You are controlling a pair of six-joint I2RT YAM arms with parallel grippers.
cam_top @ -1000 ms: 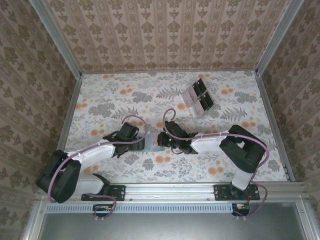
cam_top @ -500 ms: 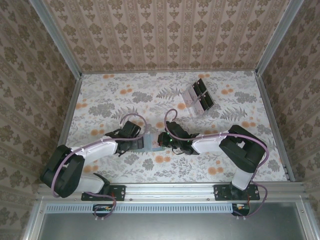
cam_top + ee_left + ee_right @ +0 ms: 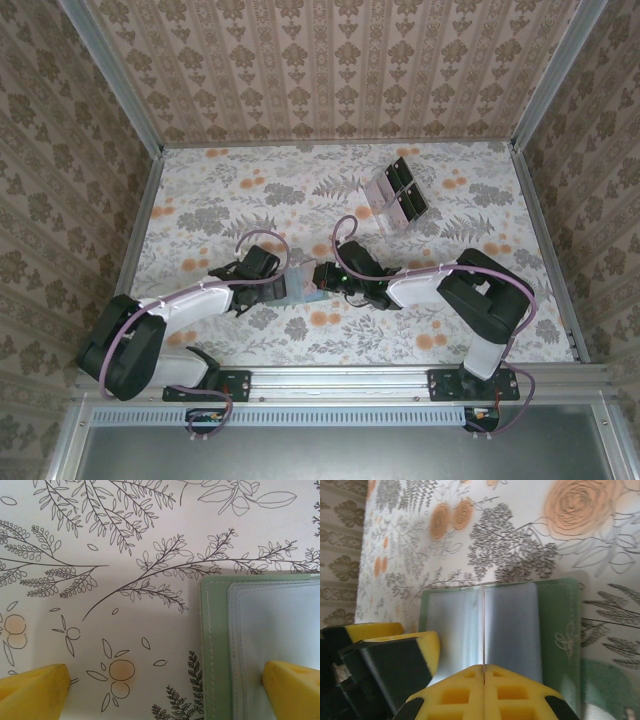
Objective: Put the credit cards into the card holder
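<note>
The card holder (image 3: 555,630) lies open on the flowered table, dull green outside with pale pockets (image 3: 280,625) inside. My right gripper (image 3: 484,672) is shut on a thin credit card (image 3: 483,625), seen edge-on and standing upright over the middle of the holder. My left gripper (image 3: 162,692) is open and straddles the holder's left edge (image 3: 215,645), with one yellow fingertip (image 3: 292,690) over the pale inside and the other over bare table. In the top view both grippers meet at the holder (image 3: 306,290), the left gripper (image 3: 290,284) on its left and the right gripper (image 3: 322,280) on its right.
A clear rack (image 3: 398,197) with dark squares and a pale card stands at the back right of the table. Patterned walls enclose the table on three sides. The left finger (image 3: 390,655) sits close beside the right gripper's pads.
The left arm has shifted slightly toward the holder. The right gripper has edged a little up and left with the card. Both grippers keep their states.
</note>
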